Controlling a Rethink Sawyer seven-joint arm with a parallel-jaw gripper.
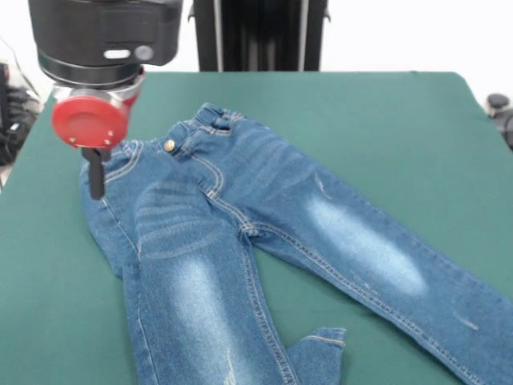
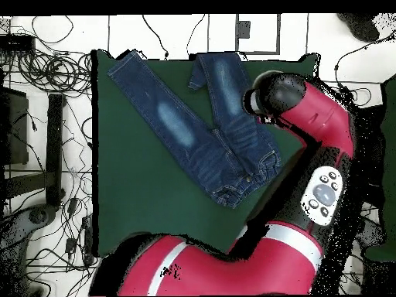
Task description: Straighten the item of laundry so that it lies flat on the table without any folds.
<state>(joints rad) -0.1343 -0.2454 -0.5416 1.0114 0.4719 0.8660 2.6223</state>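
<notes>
The item of laundry, a small pair of blue jeans (image 1: 240,241), lies front-up on the green table (image 1: 401,120), brass button (image 1: 169,145) showing. One leg runs out to the lower right. The other runs toward the near edge, and its hem (image 1: 321,341) is turned back beside it. My gripper (image 1: 96,172) hangs from the red and black wrist, high above the waistband's left hip corner. In the overhead view the jeans (image 2: 193,124) lie on the table (image 2: 139,193) with legs spread toward the near edge, and my arm (image 2: 309,116) hides the gripper and that hip.
The black pedestal column (image 1: 260,36) stands at the far side. A dark object (image 1: 501,108) sits off the table's right edge. Cables (image 2: 46,69) and black stands lie on the floor beside the table. One leg's end reaches the table's near corner.
</notes>
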